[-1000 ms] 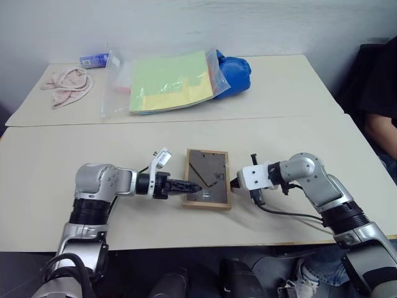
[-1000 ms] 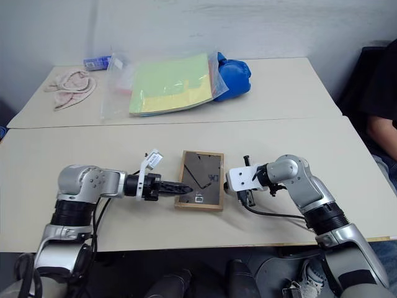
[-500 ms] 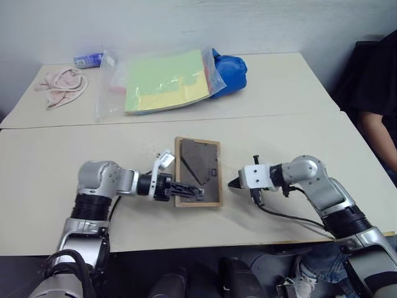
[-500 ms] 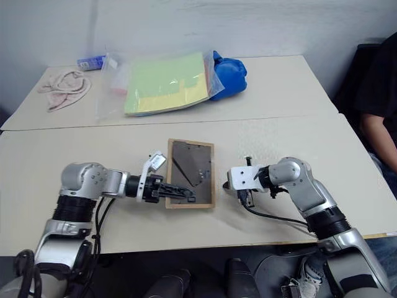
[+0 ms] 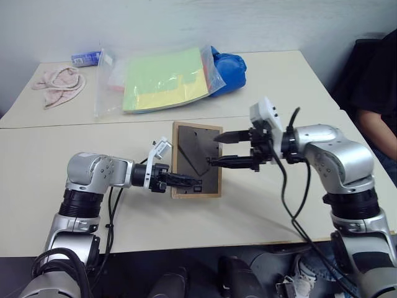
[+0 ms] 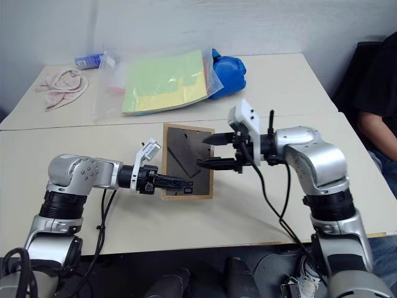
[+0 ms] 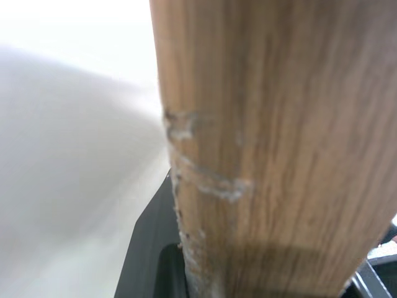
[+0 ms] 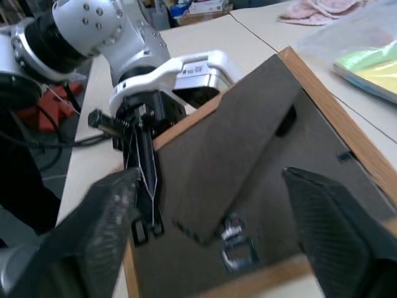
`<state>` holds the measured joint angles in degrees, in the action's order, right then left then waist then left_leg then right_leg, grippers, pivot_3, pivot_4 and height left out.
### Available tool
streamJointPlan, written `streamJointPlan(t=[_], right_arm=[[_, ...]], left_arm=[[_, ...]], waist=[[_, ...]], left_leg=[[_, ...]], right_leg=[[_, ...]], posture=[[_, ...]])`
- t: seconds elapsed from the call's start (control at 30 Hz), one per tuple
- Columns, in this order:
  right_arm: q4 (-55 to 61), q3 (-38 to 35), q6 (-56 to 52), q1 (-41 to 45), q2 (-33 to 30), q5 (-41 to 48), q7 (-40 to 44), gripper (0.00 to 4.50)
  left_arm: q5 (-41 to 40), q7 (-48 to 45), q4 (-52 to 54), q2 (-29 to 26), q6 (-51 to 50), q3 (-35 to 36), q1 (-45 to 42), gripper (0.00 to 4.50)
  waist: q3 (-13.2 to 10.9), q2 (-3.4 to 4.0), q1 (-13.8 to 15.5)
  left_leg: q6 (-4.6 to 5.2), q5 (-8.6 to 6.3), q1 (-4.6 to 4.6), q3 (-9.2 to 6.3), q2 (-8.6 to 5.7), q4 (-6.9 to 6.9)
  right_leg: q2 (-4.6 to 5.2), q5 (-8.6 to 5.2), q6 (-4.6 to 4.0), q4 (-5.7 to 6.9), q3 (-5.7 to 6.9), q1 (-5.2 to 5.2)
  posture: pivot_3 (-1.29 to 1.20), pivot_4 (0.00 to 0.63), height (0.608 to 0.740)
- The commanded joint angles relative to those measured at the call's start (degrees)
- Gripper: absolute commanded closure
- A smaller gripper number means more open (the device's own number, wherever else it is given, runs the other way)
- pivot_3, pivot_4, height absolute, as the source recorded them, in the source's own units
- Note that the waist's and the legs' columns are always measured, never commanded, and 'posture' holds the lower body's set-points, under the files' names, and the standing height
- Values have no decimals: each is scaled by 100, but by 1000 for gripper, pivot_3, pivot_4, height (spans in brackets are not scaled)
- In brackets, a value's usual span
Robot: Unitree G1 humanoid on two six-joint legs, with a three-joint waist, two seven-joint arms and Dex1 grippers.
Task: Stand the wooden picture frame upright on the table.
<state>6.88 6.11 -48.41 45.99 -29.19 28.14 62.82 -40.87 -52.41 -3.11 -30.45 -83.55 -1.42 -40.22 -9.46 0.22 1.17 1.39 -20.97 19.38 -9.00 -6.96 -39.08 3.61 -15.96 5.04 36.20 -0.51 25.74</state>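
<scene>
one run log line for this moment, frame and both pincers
frame: wooden picture frame tilted, dark back toward camera | left pincer: shut on frame's left edge | right pincer: open at back panel, not gripping | table: frame not yet standing

Lab: tables with things on them, cluttered floor [image 8: 167, 12]

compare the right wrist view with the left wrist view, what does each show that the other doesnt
Right wrist view alone: the wooden picture frame's dark grey back panel with its fold-out stand, the right gripper's two spread fingers, the left gripper clamped on the frame's edge, and the plastic bag of green-yellow paper.

Left wrist view alone: a scuffed close-up of the frame's wood edge.

Both: the frame and the pale table.
</scene>
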Motion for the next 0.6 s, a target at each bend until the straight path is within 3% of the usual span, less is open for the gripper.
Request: streamJointPlan(t=[0.03,0.4,0.6], right_arm=[[-69,62,-9,270,190,33,-240,0],[1140,-436,-795,70,-241,1496,158,0],[897,-201,471,-369,-1291,165,-42,0]], left_arm=[[-286,-132,317,-43,48,59,-198,3330],[-243,-184,105,-210,284,13,-269,3330],[-353,-180,67,-257,261,79,-314,3330]], waist=[[0,0,-1],[0,-1,-7],[-1,-2,11]], left_leg=[[0,0,1,0,0,0],[0,1,82,1,-1,-26],[0,1,83,3,-5,-29]], right_leg=[[0,0,0,0,0,1],[2,3,-2,46,3,85],[4,3,-2,31,0,87]], posture=[[0,150,740],[0,150,740],[0,150,740]])
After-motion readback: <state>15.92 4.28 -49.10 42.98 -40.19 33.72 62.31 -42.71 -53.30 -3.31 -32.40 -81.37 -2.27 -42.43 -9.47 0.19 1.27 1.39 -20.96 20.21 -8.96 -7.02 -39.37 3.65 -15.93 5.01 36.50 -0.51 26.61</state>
